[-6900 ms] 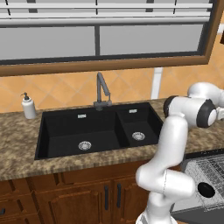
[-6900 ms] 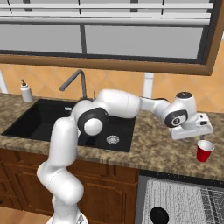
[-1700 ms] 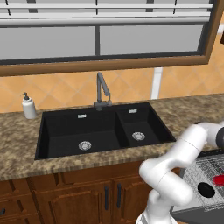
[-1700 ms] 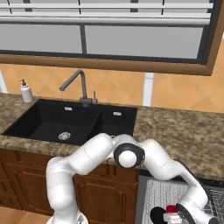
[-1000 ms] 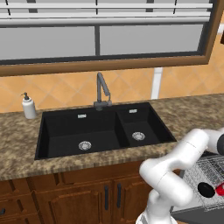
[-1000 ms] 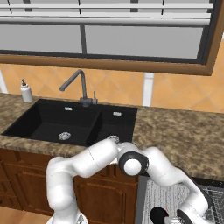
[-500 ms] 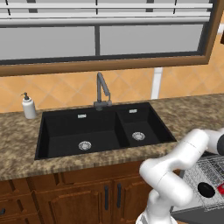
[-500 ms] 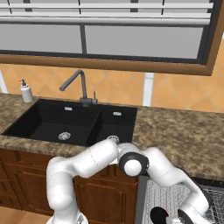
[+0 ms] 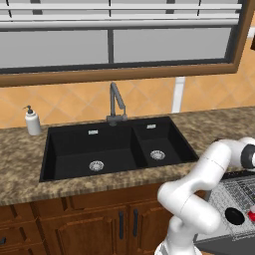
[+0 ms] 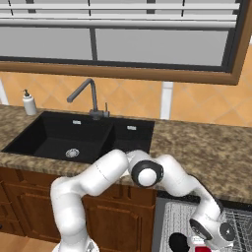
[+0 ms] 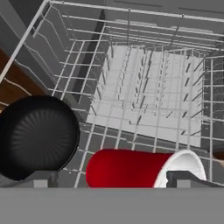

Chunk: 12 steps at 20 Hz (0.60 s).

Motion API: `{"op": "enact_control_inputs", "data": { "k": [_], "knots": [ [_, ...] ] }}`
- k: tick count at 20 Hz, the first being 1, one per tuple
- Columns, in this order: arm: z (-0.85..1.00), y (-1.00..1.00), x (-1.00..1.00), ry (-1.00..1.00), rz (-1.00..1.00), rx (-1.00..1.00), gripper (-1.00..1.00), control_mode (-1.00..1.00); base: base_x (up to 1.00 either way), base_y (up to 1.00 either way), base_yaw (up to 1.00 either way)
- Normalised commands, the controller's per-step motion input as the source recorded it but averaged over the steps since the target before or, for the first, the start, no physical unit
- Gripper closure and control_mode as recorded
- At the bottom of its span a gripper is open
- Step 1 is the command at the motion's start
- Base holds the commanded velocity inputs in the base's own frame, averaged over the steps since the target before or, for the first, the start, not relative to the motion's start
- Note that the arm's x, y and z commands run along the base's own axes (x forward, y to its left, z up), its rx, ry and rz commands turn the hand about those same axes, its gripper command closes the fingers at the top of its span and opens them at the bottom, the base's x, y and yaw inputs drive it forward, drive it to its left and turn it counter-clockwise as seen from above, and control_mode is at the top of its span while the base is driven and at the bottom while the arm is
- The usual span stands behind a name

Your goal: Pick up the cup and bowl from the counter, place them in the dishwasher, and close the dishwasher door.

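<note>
A red cup [image 11: 131, 168] lies on its side in the light grey wire rack [image 11: 148, 87] of the dishwasher, its white-rimmed mouth to the right in the hand view. My gripper [image 11: 109, 180] stands open low over it, one fingertip [image 11: 37, 179] to each side, not clamping it. Left of the cup a black round bowl [image 11: 37, 135] sits in the same rack. From the base, the bowl [image 10: 177, 241] and a sliver of the cup [image 10: 199, 247] show beside my lowered hand. The bowl [image 9: 234, 215] also shows in the rack [image 9: 239, 191]. The door's dark grey edge [image 9: 216, 242] lies below it, open.
The brown speckled counter [image 9: 30, 169] holds a black double sink [image 9: 109, 149] with a faucet [image 9: 115, 102] and a soap bottle [image 9: 33, 121]. Wooden cabinets [image 9: 99, 224] stand left of the dishwasher. My arm [image 10: 162, 174] arcs over the counter edge down into the rack.
Over the last second the jaws have gone from partly closed to wide open, letting go of the red cup, which now rests in the rack. The arm has risen a little.
</note>
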Motion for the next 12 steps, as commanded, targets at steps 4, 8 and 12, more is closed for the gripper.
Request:
{"op": "enact_control_inputs", "data": {
  "k": [4,8,12],
  "knots": [
    [0.28,0.00,-0.03,0.05,-0.02,0.00,-1.00,-1.00,0.00,0.00,0.00],
    [0.79,-0.01,0.00,0.13,-0.08,0.00,-1.00,-1.00,0.00,0.00,0.00],
    [0.54,-0.06,-0.19,0.08,-0.07,0.00,-1.00,-1.00,0.00,0.00,0.00]
  ]
}}
